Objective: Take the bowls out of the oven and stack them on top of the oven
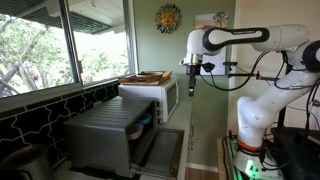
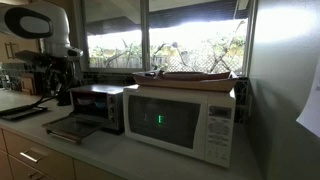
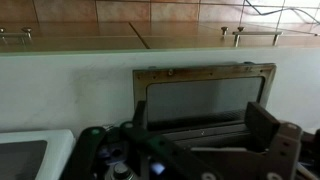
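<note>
On the counter, the oven faces outward, door down.

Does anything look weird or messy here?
Nothing looks spilled or broken. The one thing that stands out is the oven: its front door is dropped down and left wide open.

In an exterior view, a white microwave is seen right of centre, set on the pale worktop, with a flat wooden tray laid on its top. In an exterior view, a sun ornament is hung at upper centre, and a window is seen at upper left.
</note>
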You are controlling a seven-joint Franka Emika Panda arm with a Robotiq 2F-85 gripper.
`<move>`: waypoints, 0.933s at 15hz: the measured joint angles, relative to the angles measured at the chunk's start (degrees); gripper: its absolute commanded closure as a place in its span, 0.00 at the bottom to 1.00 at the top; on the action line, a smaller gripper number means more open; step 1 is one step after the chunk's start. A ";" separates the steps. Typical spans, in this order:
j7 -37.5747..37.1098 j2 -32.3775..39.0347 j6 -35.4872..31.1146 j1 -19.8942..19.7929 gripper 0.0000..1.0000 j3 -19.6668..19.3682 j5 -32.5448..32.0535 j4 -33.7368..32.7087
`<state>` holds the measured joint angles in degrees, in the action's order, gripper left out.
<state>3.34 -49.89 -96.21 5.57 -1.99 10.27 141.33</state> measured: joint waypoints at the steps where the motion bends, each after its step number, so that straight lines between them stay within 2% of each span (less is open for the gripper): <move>1: 0.00 0.00 0.00 0.00 0.00 0.00 0.00 0.00; 9: 0.02 0.41 -1.19 0.00 0.00 0.19 1.01 0.15; 14: -0.63 6.49 -15.60 1.66 0.00 2.89 13.34 2.54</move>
<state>2.71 -43.40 -111.81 7.23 0.90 23.61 143.87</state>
